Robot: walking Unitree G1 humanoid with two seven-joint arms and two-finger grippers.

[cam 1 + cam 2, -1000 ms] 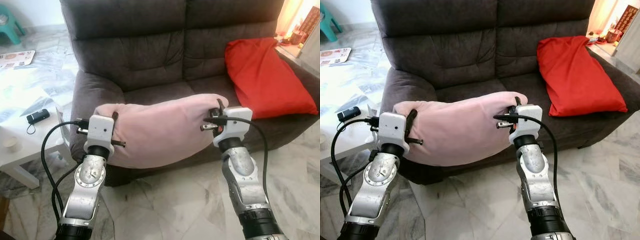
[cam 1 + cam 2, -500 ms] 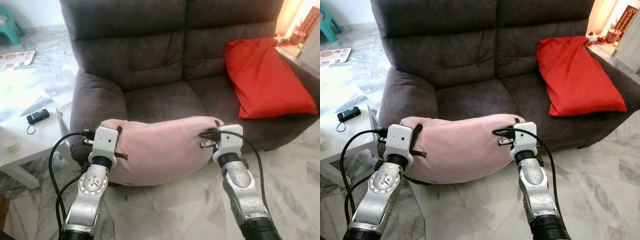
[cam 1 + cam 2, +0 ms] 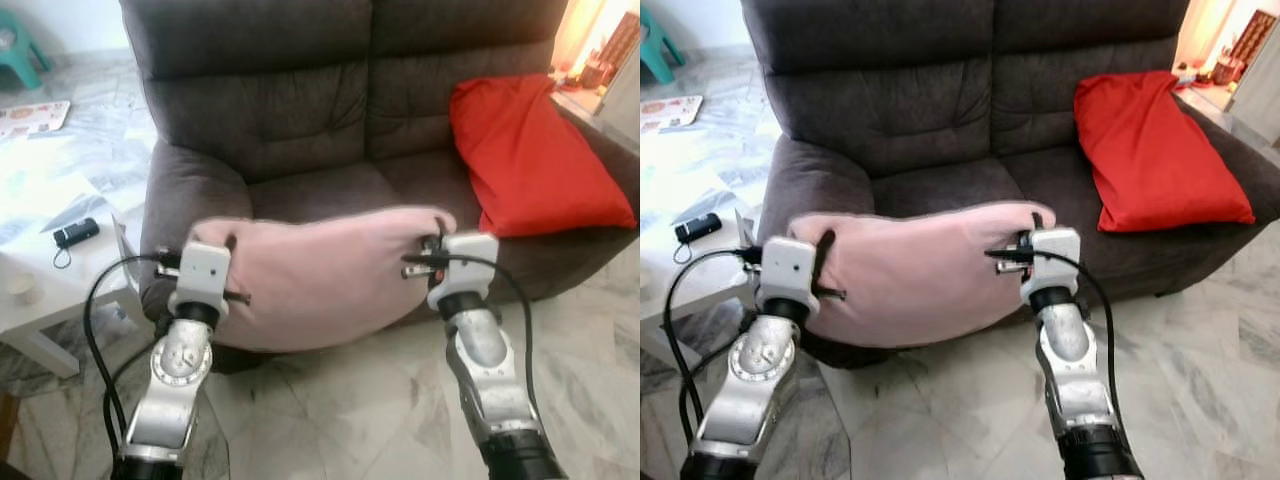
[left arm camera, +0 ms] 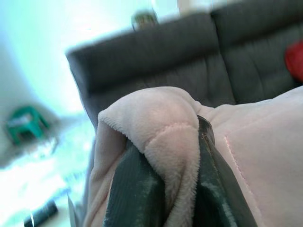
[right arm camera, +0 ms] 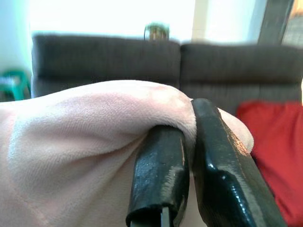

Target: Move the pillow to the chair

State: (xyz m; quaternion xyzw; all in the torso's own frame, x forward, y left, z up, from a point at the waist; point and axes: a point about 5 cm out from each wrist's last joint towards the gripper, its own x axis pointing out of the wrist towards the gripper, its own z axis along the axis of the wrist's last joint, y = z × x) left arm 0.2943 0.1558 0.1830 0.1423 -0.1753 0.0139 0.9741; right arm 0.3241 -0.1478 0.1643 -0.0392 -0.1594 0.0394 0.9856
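Note:
A pale pink pillow (image 3: 320,275) hangs stretched between my two grippers in front of the dark brown sofa (image 3: 300,120). My left gripper (image 3: 228,243) is shut on the pillow's left corner, and the wrist view shows the pink fabric (image 4: 173,146) pinched between the black fingers (image 4: 130,189). My right gripper (image 3: 437,228) is shut on the pillow's right corner, with a fold of fabric (image 5: 189,123) squeezed between its fingers (image 5: 158,175). The pillow hovers above the sofa seat's front edge, level with the left seat cushion.
A red pillow (image 3: 530,150) leans on the sofa's right seat. A white low table (image 3: 50,270) with a black remote (image 3: 75,233) stands at my left. A teal stool (image 3: 20,45) stands far left. Marble floor (image 3: 350,420) lies below my arms.
Both grippers have lifted the pillow back up after dipping lower half a second ago. It now hangs about as high as one second ago, a little flatter.

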